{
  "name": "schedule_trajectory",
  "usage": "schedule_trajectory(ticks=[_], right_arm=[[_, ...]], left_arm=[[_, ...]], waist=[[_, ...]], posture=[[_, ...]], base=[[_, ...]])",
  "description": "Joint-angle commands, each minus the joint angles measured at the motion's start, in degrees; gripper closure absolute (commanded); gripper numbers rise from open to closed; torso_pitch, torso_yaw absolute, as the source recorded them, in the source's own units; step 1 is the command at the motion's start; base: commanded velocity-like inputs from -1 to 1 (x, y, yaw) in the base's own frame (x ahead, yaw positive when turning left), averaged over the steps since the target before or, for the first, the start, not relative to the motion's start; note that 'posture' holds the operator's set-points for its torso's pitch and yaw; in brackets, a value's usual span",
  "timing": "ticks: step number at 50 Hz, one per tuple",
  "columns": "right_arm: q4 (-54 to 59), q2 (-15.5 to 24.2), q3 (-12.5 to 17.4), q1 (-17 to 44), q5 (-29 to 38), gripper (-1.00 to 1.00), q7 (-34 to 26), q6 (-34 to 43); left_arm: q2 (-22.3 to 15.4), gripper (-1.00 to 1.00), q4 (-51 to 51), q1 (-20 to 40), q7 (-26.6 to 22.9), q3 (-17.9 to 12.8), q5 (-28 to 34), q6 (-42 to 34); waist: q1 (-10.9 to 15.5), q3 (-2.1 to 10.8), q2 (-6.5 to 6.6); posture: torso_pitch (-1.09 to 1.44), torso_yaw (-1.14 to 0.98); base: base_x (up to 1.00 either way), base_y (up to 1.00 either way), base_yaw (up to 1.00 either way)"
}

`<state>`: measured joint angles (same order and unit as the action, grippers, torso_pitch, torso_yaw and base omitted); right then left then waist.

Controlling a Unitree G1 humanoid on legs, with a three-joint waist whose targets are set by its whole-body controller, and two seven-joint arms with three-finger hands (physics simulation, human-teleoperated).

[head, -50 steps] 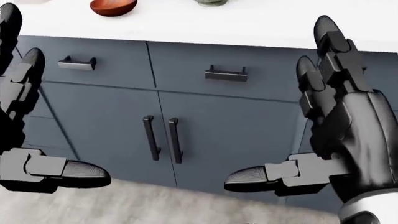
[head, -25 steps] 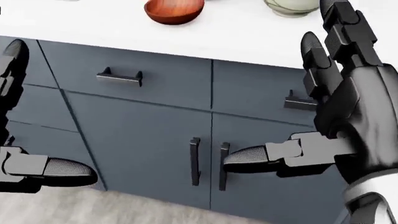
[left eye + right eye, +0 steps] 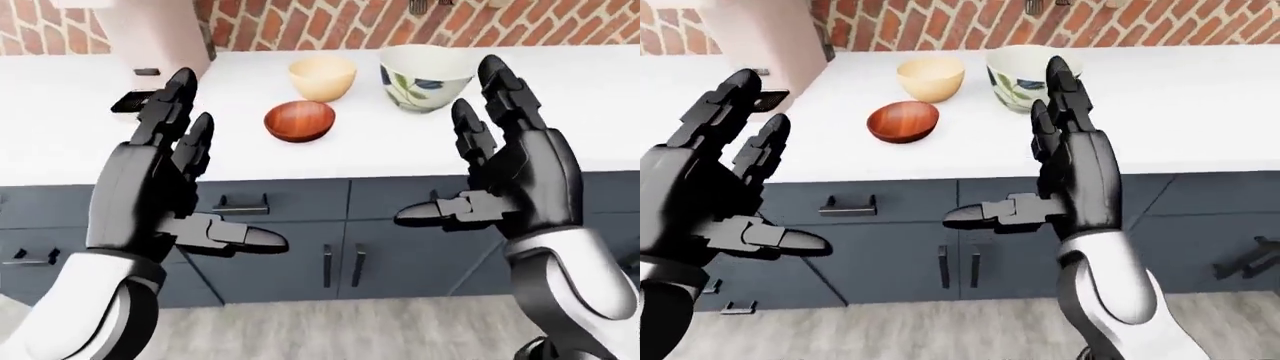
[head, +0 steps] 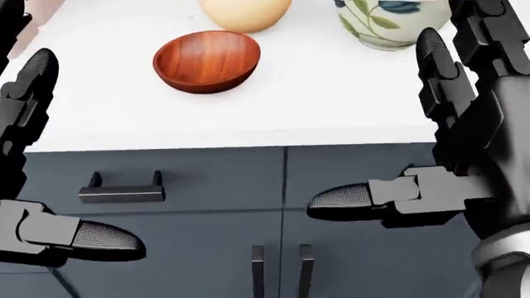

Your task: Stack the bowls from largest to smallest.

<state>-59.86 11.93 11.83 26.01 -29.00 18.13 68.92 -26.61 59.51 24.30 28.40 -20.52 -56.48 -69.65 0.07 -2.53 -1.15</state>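
Three bowls stand on the white counter (image 3: 300, 154). A small red-brown wooden bowl (image 3: 299, 121) is nearest the counter's edge. Above it in the left-eye view is a pale tan bowl (image 3: 322, 78), and to its right a larger white bowl with a leaf pattern (image 3: 425, 76). My left hand (image 3: 205, 184) is open at the left, held in front of the cabinets below the counter edge. My right hand (image 3: 470, 161) is open at the right, its fingers rising in front of the patterned bowl. Neither hand touches a bowl.
Dark blue-grey cabinets (image 3: 290, 247) with black handles fill the space under the counter. A pink-white appliance (image 3: 155, 34) stands at the counter's left, with a small black object (image 3: 130, 100) beside it. A brick wall (image 3: 300, 22) runs behind. Grey floor (image 3: 330, 330) lies below.
The camera has tilted up and shifted: the counter and bowls have come down into the head view, the cabinet doors have slid out at the bottom. Both hands stay open.
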Motion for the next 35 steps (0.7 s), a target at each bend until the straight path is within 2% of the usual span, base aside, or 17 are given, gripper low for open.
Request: schedule_trajectory(ticks=[1,2,4,7,10,12,13,14,18,20,22,23,27,29,30,31,35], right_arm=[[-0.1,0.0,-0.6,1.2,-0.7,-1.00,0.1,-0.2],[-0.1,-0.1,-0.5,1.8,-1.3,-1.00,0.5,0.2],[-0.1,0.6,0.4,3.1,-4.0,-1.00,2.3,1.0],[-0.1,2.3,1.8,4.7,-10.1,-1.00,6.8,1.8],[-0.1,4.4,2.2,5.8,-15.2,-1.00,10.8,1.7],[-0.1,5.2,2.8,6.7,-18.1,-1.00,12.9,2.0],[-0.1,5.6,3.4,7.3,-19.9,-1.00,14.3,2.4],[-0.1,6.2,3.9,7.7,-21.7,-1.00,15.7,2.6],[0.1,9.2,6.7,7.3,-29.3,-1.00,20.2,0.9],[0.5,10.2,7.2,7.0,-31.7,-1.00,21.5,-0.3],[1.0,11.5,7.4,6.8,-34.0,-1.00,22.9,-1.5],[1.2,12.1,7.4,6.7,-35.4,-1.00,23.9,-2.2],[1.6,14.8,7.0,6.6,-39.2,-1.00,27.0,-4.0],[1.7,15.9,6.5,6.7,-39.9,-1.00,28.0,-4.9],[1.8,16.4,6.2,6.6,-39.8,-1.00,28.1,-5.2],[1.9,16.9,6.0,6.7,-39.6,-1.00,28.1,-5.4],[2.2,17.1,4.9,7.0,-38.8,-1.00,27.7,-5.0]], left_arm=[[-1.1,-1.00,0.5,0.6,1.6,-2.3,-2.0,0.8],[-1.6,-1.00,0.5,1.0,2.5,-3.1,-3.7,0.5],[-2.6,-1.00,0.4,1.7,4.2,-4.0,-6.4,0.2],[-4.7,-1.00,0.5,1.6,6.5,-4.4,-9.4,1.5],[-7.8,-1.00,-0.2,3.0,10.3,-5.4,-14.8,2.5],[-10.0,-1.00,-0.9,3.5,12.1,-5.4,-17.3,3.6],[-10.8,-1.00,-1.0,3.4,12.7,-5.2,-18.1,4.2],[-11.5,-1.00,-1.2,3.5,13.3,-5.1,-18.9,4.8],[-13.1,-1.00,-1.2,3.3,15.1,-4.0,-20.7,6.5],[-13.2,-1.00,-1.4,3.5,15.1,-3.5,-20.3,6.7],[-13.5,-1.00,-1.3,4.0,16.0,-3.2,-21.1,6.5],[-13.4,-1.00,-1.3,4.1,16.0,-2.9,-20.9,6.5],[-14.0,-1.00,-1.4,5.0,17.1,-2.6,-22.2,6.2],[-14.4,-1.00,-1.6,5.3,17.7,-2.7,-23.0,6.3],[-14.5,-1.00,-1.6,5.4,17.9,-2.6,-23.2,6.4],[-14.7,-1.00,-1.6,5.5,18.2,-2.6,-23.6,6.5],[-15.3,-1.00,-1.6,5.4,18.4,-2.7,-24.1,7.1]], waist=[[0.1,1.68,-1.09],[0.1,2.59,-0.50],[-0.1,0.61,-0.62],[-0.5,0.98,0.83],[-1.2,-0.67,4.15],[-0.7,-0.10,8.10],[-0.9,-0.64,5.87],[-1.1,-0.21,6.48],[-0.4,0.24,5.65],[-0.5,-0.23,4.78],[-0.2,0.81,3.78],[-1.6,0.85,4.77],[0.3,-0.10,1.19],[0.6,0.61,-0.92],[0.6,0.88,0.35],[0.9,-1.31,-0.37],[0.2,-1.91,-0.36]], posture=[[0.00,0.00],[0.00,0.00],[0.00,0.00],[0.00,0.00],[0.00,0.00],[0.00,0.00],[0.00,0.00],[0.00,0.00],[0.00,0.00],[0.00,0.00],[0.00,0.00],[0.00,0.00],[0.00,0.00],[0.00,0.00],[0.00,0.00],[0.00,0.00],[0.00,0.00]], base=[[0.06,0.00,0.00],[0.15,0.00,0.00],[0.16,0.00,0.00],[0.21,0.00,0.00],[0.29,0.00,0.00],[0.29,0.00,0.00],[0.29,0.00,0.00],[0.28,0.00,0.00],[0.21,0.00,0.00],[0.02,0.00,0.00],[0.00,-0.17,0.00],[0.00,0.00,-0.71],[0.00,0.00,-0.93],[0.00,0.00,-0.75],[0.00,0.00,-0.34],[0.00,0.00,0.00],[0.00,0.00,0.00]])
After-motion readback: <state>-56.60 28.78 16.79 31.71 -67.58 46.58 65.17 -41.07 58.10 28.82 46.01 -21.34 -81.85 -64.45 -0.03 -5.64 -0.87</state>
